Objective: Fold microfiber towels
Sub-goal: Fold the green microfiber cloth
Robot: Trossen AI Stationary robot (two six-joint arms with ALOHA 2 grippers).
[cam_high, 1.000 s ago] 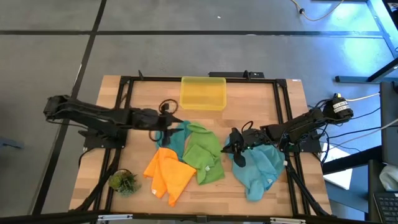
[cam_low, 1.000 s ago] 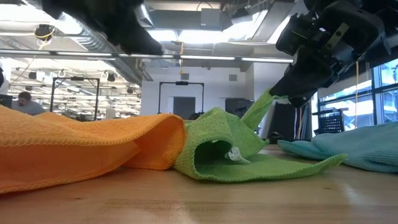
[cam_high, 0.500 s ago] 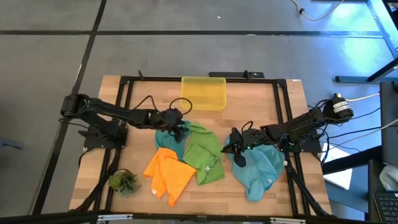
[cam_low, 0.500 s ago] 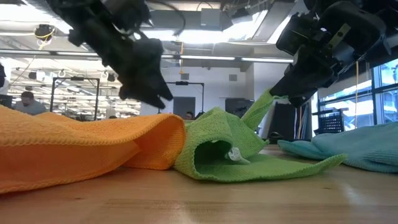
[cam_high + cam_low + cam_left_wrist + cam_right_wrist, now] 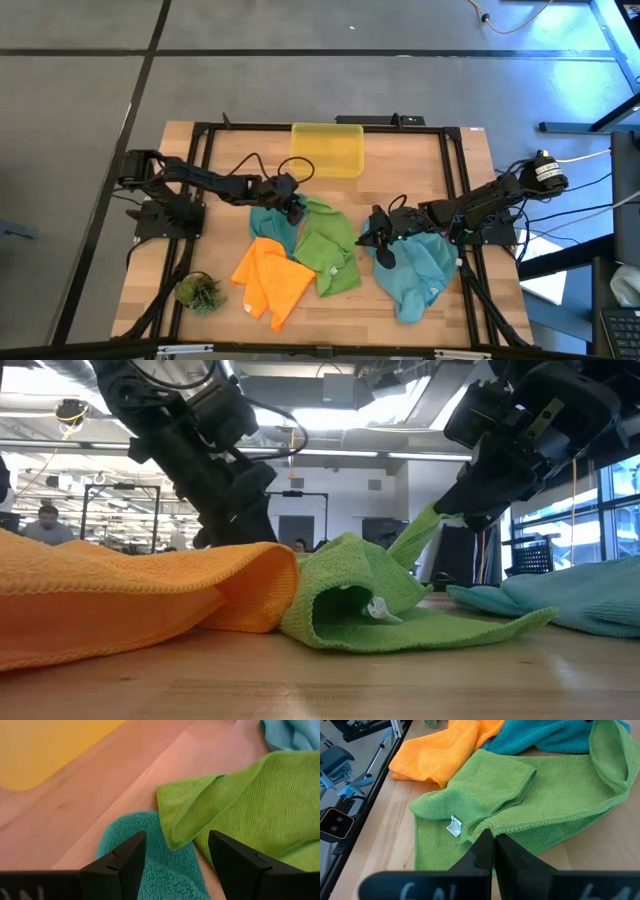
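My left gripper (image 5: 293, 208) stands with its jaws spread and nothing between them, poised low over the teal towel (image 5: 150, 865) that lies crumpled directly under and just ahead of the fingers. Beside that towel, overlapping its edge, the green towel (image 5: 328, 248) stretches away from the gripper toward the near edge of the table (image 5: 405, 170), and the orange towel (image 5: 268, 278) lies beyond the teal one. As I judge it, the left arm is the nearer one for this teal cloth. My right gripper (image 5: 378, 240) is closed, raised beside the second teal towel (image 5: 415, 270), which spreads out behind and beneath it, its tips holding up the green towel's edge.
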